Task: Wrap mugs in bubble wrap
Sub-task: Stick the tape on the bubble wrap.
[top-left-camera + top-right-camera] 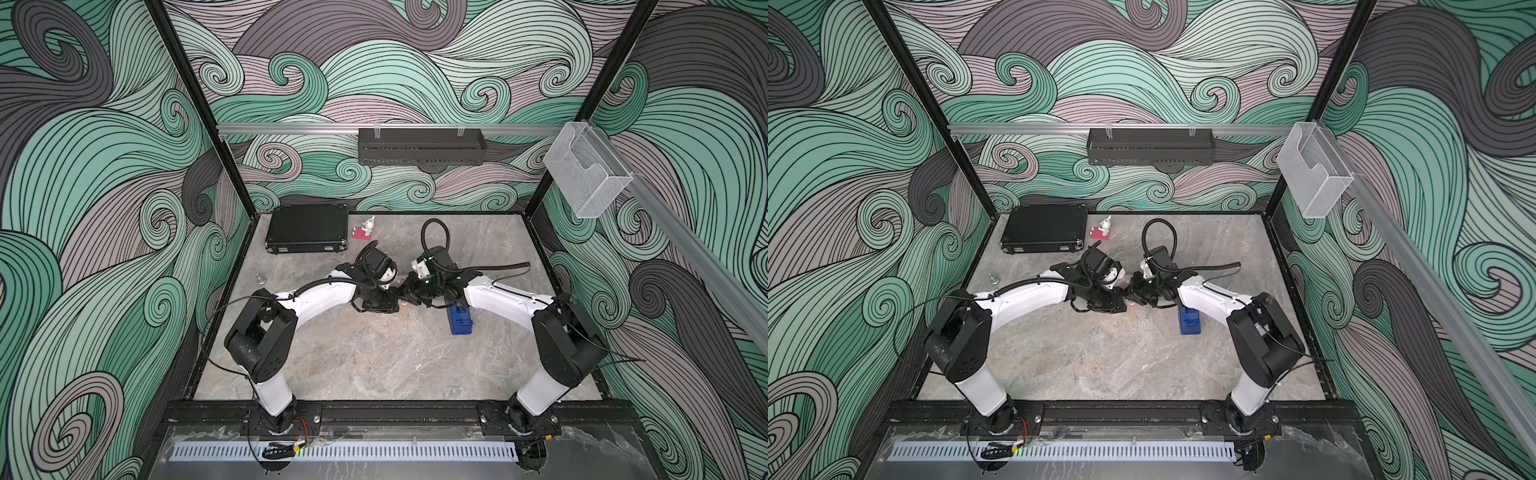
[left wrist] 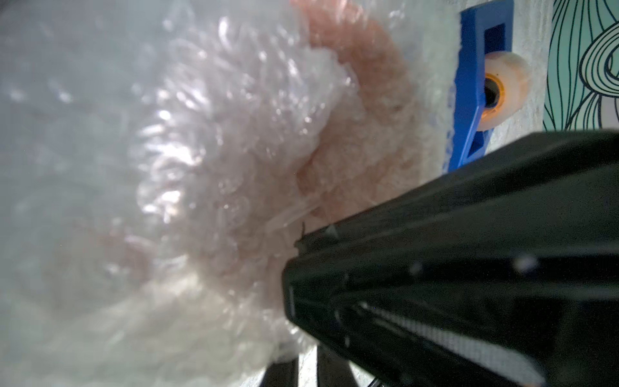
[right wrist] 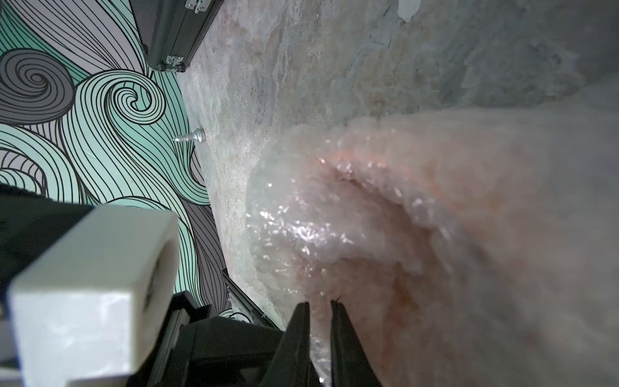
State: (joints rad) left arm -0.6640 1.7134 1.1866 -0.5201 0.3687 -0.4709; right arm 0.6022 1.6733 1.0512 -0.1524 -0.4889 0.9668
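Note:
The orange mug (image 2: 361,100) shows only as a pinkish-orange blur through the bubble wrap (image 2: 201,150) bunched round it. In the right wrist view the wrap (image 3: 301,228) dips into a hollow over the mug (image 3: 435,207). In both top views the two grippers meet tip to tip at mid-table and hide the bundle. My left gripper (image 1: 394,297) (image 2: 308,370) has its jaws nearly together on the tapered end of the wrap. My right gripper (image 1: 409,291) (image 3: 319,303) stands a narrow gap open, with wrap lying in the gap. Its black fingers (image 2: 368,268) fill much of the left wrist view.
A blue tape dispenser (image 1: 459,320) (image 2: 475,83) lies just under the right forearm. At the back left are a black case (image 1: 307,228) and a red-and-white figurine (image 1: 365,230). A small silver piece (image 1: 261,277) stands near the left wall. A black basket (image 1: 422,146) hangs on the rear rail.

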